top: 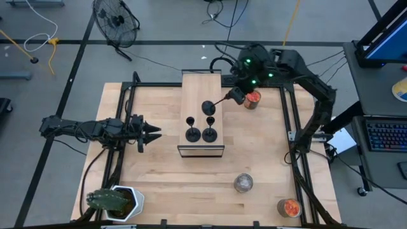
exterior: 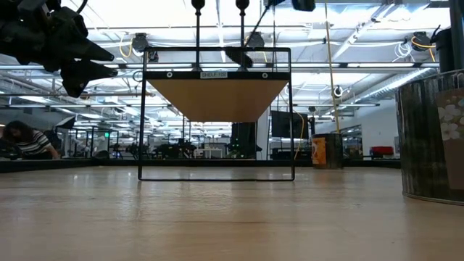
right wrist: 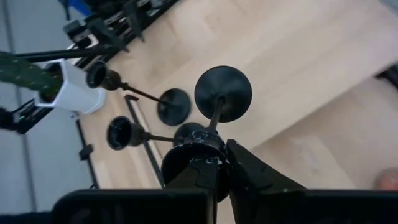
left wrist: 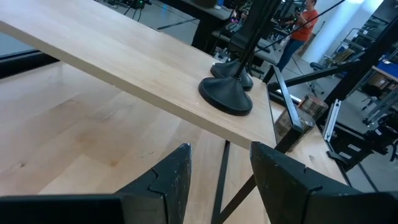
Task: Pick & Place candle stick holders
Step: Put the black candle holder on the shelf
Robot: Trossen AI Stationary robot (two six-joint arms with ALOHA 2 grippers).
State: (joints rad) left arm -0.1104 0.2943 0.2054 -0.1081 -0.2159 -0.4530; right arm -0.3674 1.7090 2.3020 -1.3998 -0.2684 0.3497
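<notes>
High view: my right jaws [top: 234,97] hang over the far right part of the raised wooden shelf [top: 202,83] that stands mid-bench, and they are clenched on a candle stick holder [top: 209,107]. I grip it at its cup end, so it lies tilted, its stem slanting down from my fingers and its round base hanging just above the shelf top. In the right wrist view that base [right wrist: 223,93] faces away from me, the thin stem running back into my closed fingers [right wrist: 205,158].

Two more candle stick holders [top: 191,133] stand upright side by side near the front edge of the shelf, their bases close together. The left wrist view shows these bases [left wrist: 226,94] resting on the shelf top, one just behind the other. In the low view, the shelf's black frame [exterior: 216,114] stands on the bench [exterior: 217,217], with stems rising above it.

My left jaws [top: 151,133] hover above the bench just to the left of the shelf, pointing at it, parted and grasping nothing; their two dark fingers [left wrist: 171,180] stand apart with bare wood between them.

A glass jar with orange contents [top: 253,99] sits just beside my right jaws. A silvery jar [top: 243,182], another orange-filled jar [top: 289,207] and a white pot with a green plant [top: 116,201] stand along the near side of the bench.
</notes>
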